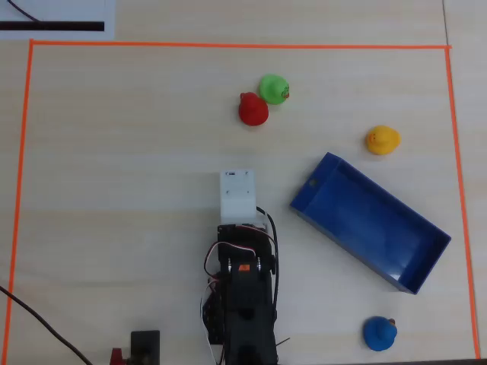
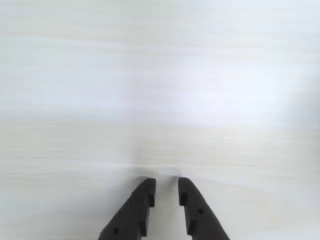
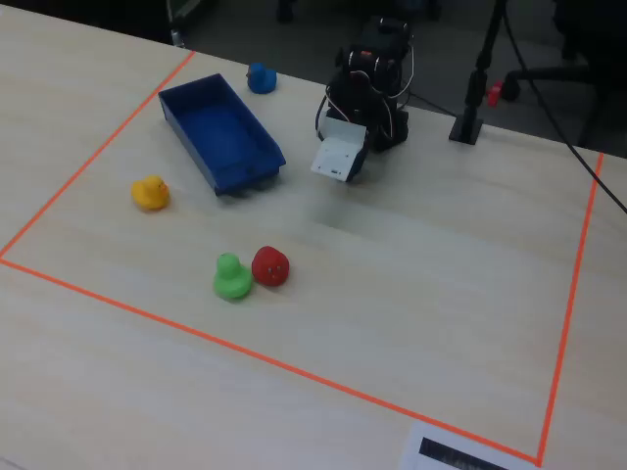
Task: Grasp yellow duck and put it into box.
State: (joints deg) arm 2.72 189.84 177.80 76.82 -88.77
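Observation:
The yellow duck (image 1: 382, 140) stands on the table just beyond the box's upper right side in the overhead view; in the fixed view it (image 3: 149, 193) sits left of the box. The box (image 1: 365, 220) is a deep-blue open tray lying at a slant, empty, also seen in the fixed view (image 3: 220, 132). My gripper (image 2: 166, 182) is down at the bare table top with its black fingers a narrow gap apart and nothing between them. In the overhead view the white wrist mount (image 1: 237, 194) hides it, well left of the box and the duck.
A red duck (image 1: 253, 109) and a green duck (image 1: 273, 88) touch each other ahead of the arm. A blue duck (image 1: 379, 333) sits below the box. Orange tape (image 1: 228, 45) frames the work area. The arm base (image 1: 242, 304) stands at the bottom edge.

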